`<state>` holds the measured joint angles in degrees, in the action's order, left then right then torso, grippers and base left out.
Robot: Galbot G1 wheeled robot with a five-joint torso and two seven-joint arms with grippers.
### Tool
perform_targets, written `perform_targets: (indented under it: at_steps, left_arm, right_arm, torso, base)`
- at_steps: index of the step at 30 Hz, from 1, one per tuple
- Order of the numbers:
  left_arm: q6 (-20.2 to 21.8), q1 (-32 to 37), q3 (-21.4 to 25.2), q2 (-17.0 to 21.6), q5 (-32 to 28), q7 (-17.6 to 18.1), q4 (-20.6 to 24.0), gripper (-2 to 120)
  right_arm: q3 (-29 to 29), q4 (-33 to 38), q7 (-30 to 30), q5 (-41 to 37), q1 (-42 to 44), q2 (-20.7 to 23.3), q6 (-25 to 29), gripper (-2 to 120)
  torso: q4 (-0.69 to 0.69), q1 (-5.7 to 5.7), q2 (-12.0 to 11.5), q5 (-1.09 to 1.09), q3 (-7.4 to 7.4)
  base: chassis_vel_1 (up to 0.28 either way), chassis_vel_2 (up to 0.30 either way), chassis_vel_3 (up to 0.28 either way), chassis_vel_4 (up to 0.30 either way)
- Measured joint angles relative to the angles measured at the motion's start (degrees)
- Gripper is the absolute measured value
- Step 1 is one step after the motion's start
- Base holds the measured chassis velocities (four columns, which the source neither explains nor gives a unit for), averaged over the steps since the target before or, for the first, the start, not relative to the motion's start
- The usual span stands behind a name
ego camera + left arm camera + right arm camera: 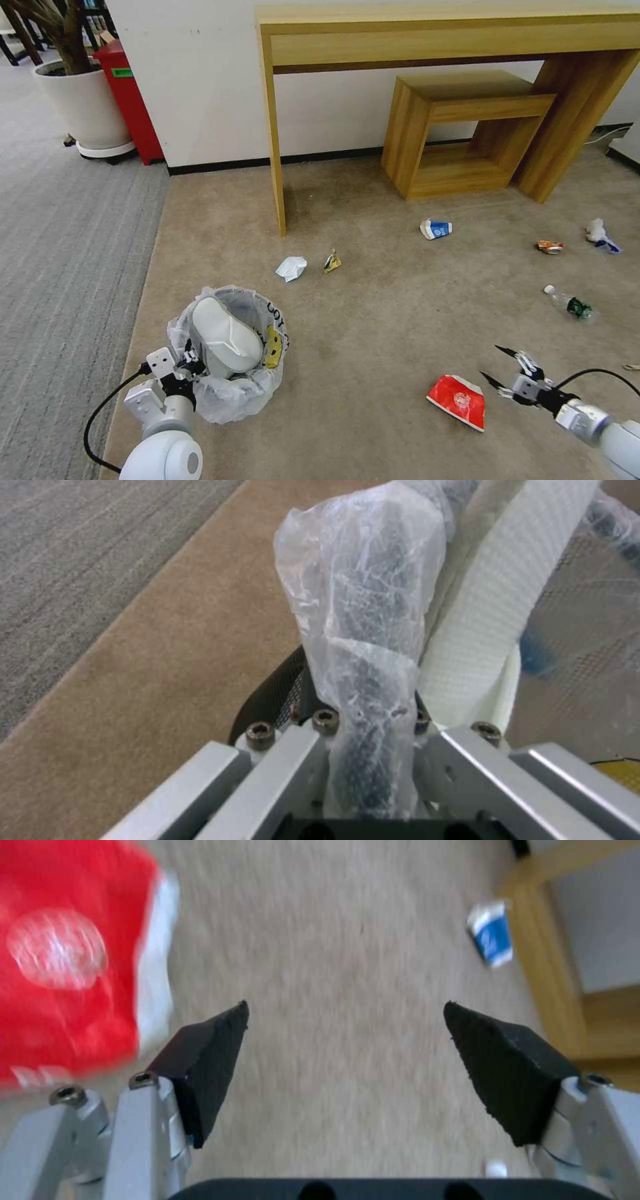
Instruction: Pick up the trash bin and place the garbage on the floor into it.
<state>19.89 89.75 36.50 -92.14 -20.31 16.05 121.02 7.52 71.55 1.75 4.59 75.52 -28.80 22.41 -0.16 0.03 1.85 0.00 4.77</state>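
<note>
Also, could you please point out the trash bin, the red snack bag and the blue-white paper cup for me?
trash bin (230, 393), head view, on the bag-covered front wall.
red snack bag (457, 399), head view, on the middle of its red face.
blue-white paper cup (437, 229), head view, on its blue side.

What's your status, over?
Left gripper shut on trash bin rim, white slipper inside. Right gripper open, beside red snack bag on the carpet. Path littered with trash.

Floor ahead littered with trash; desk and stool also obstacles
</note>
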Motion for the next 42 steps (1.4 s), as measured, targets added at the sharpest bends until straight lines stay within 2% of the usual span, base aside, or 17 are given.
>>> perform_targets:
  at_steps: [6, 8, 10, 13, 26, 42]
  left_arm:
    - [-0.24, -0.3, -0.09, 0.0, -0.16, -0.04, -0.57, 0]
    - [-0.24, -0.34, -0.11, 0.0, -0.39, -0.04, -0.57, 0]
    - [-0.25, -0.39, -0.13, 0.0, -0.41, -0.04, -0.61, 0]
    - [-0.25, -0.55, 0.08, 0.0, -0.47, -0.03, -0.82, 0]
    - [-0.29, -0.57, 0.3, 0.0, -0.58, 0.0, -0.72, 0]
    - [-0.57, -0.35, 0.2, 0.0, -0.25, -0.13, -1.15, 0]
  right_arm:
    - [-6.71, -5.62, 1.17, -1.86, -7.0, -2.12, -0.8, 76]
    - [-11.21, -8.16, 1.08, -3.28, -10.63, -4.25, -0.43, 76]
    - [-12.63, -8.13, 1.15, -4.11, -11.25, -4.8, -0.43, 76]
    - [-14.5, -4.42, 1.27, -6.38, -10.56, -4.98, -1.82, 78]
    - [-14.48, -2.9, 1.49, -7.85, -7.65, -4.7, -1.32, 78]
    - [-12.93, 4.05, 1.61, -10.4, -6.86, -3.6, -1.93, 76]
  torso:
    - [0.04, 0.0, 0.0, 0.0, 0.0]
    - [0.03, 0.0, 0.0, 0.0, 0.0]
    - [0.04, 0.0, 0.0, 0.02, 0.0]
    - [0.04, 0.0, 0.0, -0.03, 0.0]
    - [0.02, 0.0, 0.0, -0.02, 0.0]
    - [0.04, 0.0, 0.0, -0.01, 0.0]
  base:
    - [0.0, 0.0, 0.0, 0.0]
    - [0.0, 0.0, 0.0, 0.0]
    - [0.0, 0.0, 0.0, 0.0]
    - [0.0, 0.0, 0.0, 0.0]
    - [0.0, 0.0, 0.0, 0.0]
    - [0.0, 0.0, 0.0, 0.0]
